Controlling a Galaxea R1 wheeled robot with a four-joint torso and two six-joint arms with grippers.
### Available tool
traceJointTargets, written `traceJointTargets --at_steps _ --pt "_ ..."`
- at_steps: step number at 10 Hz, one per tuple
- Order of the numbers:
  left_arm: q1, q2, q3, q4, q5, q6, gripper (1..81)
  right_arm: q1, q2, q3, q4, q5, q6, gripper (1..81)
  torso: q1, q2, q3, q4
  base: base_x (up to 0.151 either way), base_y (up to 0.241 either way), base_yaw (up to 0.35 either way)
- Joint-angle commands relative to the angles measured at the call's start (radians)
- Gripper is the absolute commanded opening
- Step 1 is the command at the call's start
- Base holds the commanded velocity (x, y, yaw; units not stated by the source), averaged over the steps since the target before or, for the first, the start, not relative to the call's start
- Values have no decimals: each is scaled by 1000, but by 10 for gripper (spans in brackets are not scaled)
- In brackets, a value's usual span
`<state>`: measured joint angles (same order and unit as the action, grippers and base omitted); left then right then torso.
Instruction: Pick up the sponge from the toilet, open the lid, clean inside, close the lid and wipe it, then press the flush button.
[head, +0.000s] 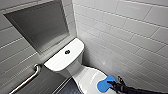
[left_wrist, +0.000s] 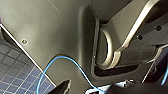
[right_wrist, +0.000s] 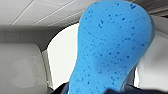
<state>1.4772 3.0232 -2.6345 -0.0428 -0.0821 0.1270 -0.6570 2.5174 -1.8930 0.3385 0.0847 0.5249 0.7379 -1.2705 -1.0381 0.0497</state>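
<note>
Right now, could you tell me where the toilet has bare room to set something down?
The tank top is bare either side of its dark button. The lid is crowded by the sponge and right gripper.

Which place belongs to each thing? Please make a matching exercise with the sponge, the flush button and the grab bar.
Things:
1. sponge
2. flush button
3. grab bar

Places:
A. on the tank top
B. on the tiled wall beside the tank
C. over the lid, at the right gripper

Pairs: 1-C, 2-A, 3-B
</note>
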Motion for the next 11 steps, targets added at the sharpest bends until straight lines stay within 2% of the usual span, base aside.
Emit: traceJointTargets --at_steps 1,5,7,11 --pt "25 7 -13 -9 79 0 811 93 3 0 -6 -42 4 811 0 0 0 0 0 0 0" --pt "25 8 -18 -9 78 0 811 72 22 -58 10 -39 6 811 0 0 0 0 0 0 0" --pt "25 10 -18 -11 78 0 811 69 31 -87 4 -31 23 811 0 0 0 0 0 0 0" --pt "30 5 -18 -17 79 0 811 82 71 -194 -6 -31 21 811 0 0 0 0 0 0 0"
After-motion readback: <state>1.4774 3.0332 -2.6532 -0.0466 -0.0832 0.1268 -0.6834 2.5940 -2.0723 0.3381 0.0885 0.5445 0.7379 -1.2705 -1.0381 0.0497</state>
